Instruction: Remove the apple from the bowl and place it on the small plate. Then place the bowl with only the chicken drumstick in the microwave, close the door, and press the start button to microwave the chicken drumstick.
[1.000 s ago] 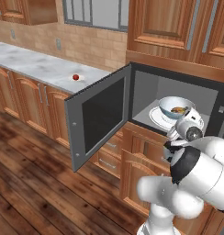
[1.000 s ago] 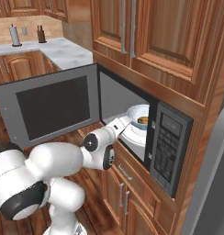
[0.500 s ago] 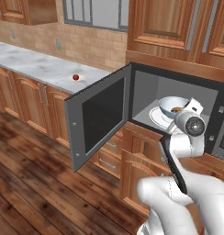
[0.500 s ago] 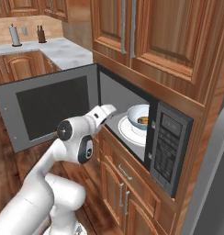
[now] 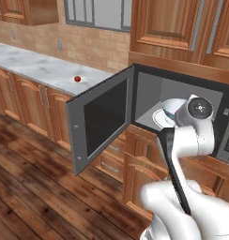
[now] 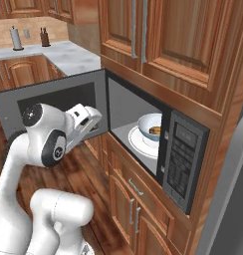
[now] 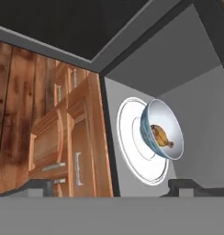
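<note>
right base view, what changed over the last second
The arm pulled back out of the microwave and swung left, the gripper now outside by the open door, holding nothing. The bowl with the chicken drumstick stayed on the turntable; the apple stayed on the counter.

The pale grey-blue bowl (image 7: pixel 163 129) sits upright on the white turntable disc (image 7: pixel 132 142) inside the open microwave (image 6: pixel 143 112), holding the golden-brown chicken drumstick (image 7: pixel 160 136) alone. The door (image 5: pixel 103 121), a grey-framed panel with a dark glass window, stands swung wide open to the left of the cavity. The small glossy red apple (image 5: pixel 77 79) rests on the marble surface (image 5: pixel 36 66), well apart from the microwave; whether a plate lies under it cannot be told.
</note>
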Controlling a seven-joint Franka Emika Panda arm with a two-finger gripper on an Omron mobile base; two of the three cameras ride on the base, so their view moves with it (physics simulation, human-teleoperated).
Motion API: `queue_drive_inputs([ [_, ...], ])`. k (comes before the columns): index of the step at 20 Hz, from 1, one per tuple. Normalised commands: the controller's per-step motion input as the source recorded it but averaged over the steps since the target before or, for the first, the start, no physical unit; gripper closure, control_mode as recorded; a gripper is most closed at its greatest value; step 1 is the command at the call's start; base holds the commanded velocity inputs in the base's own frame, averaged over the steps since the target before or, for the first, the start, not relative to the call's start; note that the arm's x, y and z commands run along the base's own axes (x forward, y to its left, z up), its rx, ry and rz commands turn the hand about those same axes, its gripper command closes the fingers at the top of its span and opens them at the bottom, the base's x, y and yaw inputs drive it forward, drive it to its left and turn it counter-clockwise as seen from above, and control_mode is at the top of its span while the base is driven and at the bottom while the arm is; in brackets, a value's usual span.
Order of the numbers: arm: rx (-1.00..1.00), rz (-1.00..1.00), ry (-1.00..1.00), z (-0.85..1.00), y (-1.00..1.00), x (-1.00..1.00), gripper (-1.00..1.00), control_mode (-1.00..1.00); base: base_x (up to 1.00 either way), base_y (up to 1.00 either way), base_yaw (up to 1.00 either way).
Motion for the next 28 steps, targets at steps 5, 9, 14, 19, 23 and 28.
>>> queue_drive_inputs([
  [5,-0.05,0.00,0.01,-0.31,0.89,-1.00,-1.00,-1.00,0.00,0.00,0.00],
  [9,-0.18,0.00,-0.14,-0.30,0.96,-1.00,-1.00,-1.00,0.00,0.00,0.00],
  [14,-0.15,0.14,-0.07,-0.29,0.67,-0.99,-1.00,-1.00,0.00,0.00,0.00],
  [19,-0.24,0.05,-0.06,-0.45,1.00,-0.17,-1.00,-1.00,0.00,0.00,0.00],
  [23,-0.20,0.00,-0.09,-0.44,1.00,0.00,-1.00,-1.00,0.00,0.00,0.00],
  [28,-0.19,0.00,-0.03,-0.26,1.00,0.05,-1.00,-1.00,0.00,0.00,0.00],
])
